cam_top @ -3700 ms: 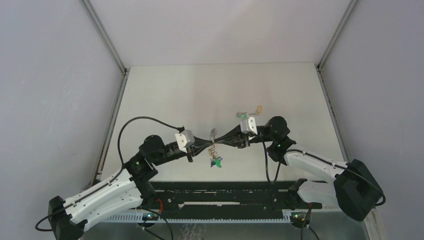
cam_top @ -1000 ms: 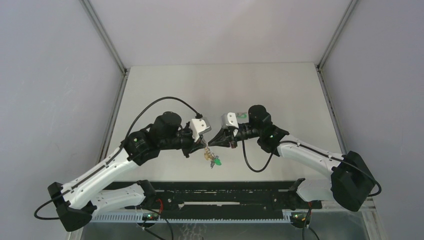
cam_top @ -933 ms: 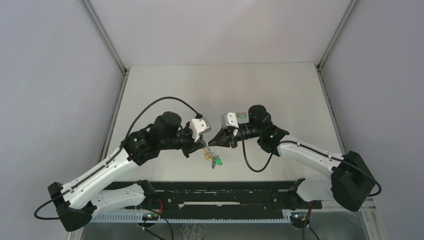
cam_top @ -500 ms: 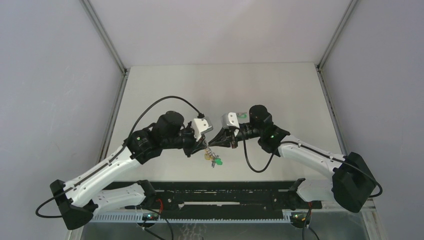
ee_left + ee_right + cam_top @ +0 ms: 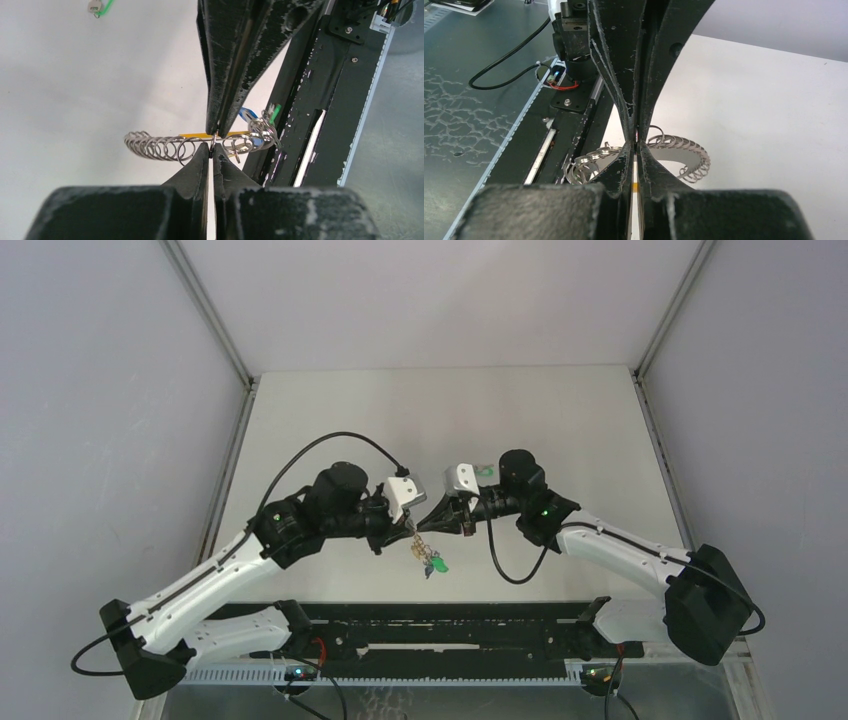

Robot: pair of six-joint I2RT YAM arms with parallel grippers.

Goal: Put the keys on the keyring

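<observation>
Left gripper: we note its two black fingers drawn together to a thin slit. The tips pinch the keyring, a large loop of silvery coiled wire chain.

Right gripper: fully closed, with its tips clamped on the same loop from the opposite side. The two pairs of tips stand nose to nose, almost touching.

Position: the loop hangs in the air between the two arms, clear of the white table. It is over the table's near half, short of the black base rail. From the left wrist we see part of the coil run out to the left of the tips and a flat yellow piece pass just behind them.

The keys are tiny silver metal keys with blue and green plastic heads. They sit bunched on the loop just right of the tips, on the rail side. From above they dangle below the meeting point.

A small green-headed key lies on the table, well apart; we cannot make out its detail.
</observation>
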